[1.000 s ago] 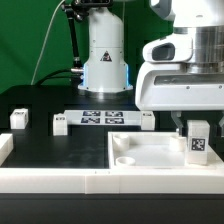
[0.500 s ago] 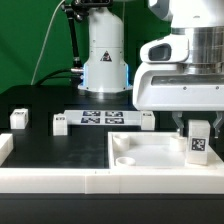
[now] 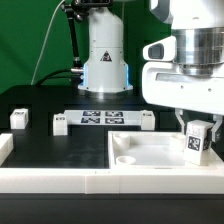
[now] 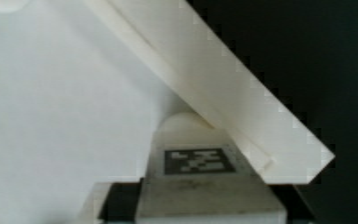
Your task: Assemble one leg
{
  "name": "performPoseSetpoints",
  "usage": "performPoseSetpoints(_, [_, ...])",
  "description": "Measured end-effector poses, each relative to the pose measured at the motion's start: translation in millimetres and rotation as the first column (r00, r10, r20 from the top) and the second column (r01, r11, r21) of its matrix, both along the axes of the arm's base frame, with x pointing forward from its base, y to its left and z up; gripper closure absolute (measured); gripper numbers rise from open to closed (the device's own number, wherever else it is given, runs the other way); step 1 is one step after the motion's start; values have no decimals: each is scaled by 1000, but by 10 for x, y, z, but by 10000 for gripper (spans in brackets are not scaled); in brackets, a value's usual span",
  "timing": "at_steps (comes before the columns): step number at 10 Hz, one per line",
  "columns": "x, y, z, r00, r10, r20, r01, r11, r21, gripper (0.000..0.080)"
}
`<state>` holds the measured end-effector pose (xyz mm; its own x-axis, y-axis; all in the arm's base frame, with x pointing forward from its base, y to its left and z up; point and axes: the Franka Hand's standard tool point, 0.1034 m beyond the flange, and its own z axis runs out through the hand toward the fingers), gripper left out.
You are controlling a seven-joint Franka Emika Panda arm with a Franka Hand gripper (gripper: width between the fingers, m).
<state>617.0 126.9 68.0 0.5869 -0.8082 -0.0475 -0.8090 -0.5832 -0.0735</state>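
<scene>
My gripper (image 3: 197, 128) is shut on a leg (image 3: 198, 141), a small white post with a black-and-white tag on its side. It holds the leg slightly tilted over the near right corner of the large white tray-like piece (image 3: 150, 150) at the exterior view's right. In the wrist view the leg (image 4: 201, 170) sits between my dark fingers (image 4: 126, 203), its end near the tray's raised rim (image 4: 229, 80). Three more legs stand on the table: one (image 3: 18, 119) at the exterior view's left, one (image 3: 60, 123) and one (image 3: 148, 120) beside the marker board.
The marker board (image 3: 103, 119) lies flat behind the tray. The robot base (image 3: 105, 60) stands at the back. A white rim piece (image 3: 5, 150) lies at the exterior view's left edge. The tray has round corner sockets (image 3: 124, 159).
My gripper has turned with the leg; the leg now tilts over the tray corner.
</scene>
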Motion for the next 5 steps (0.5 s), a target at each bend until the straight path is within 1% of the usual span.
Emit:
performPoseSetpoints(1, [9, 4, -7, 991, -135, 3, 135, 991, 3, 506])
performPoseSetpoints(2, [19, 10, -11, 973, -231, 12, 231, 973, 10, 506])
performPoseSetpoints(3, [25, 11, -8, 935, -354, 6, 354, 935, 19, 506])
performPoseSetpoints(4, [27, 12, -5, 912, -410, 1, 410, 912, 22, 506])
performPoseSetpoints(5, [28, 18, 0, 849, -527, -15, 528, 849, 31, 506])
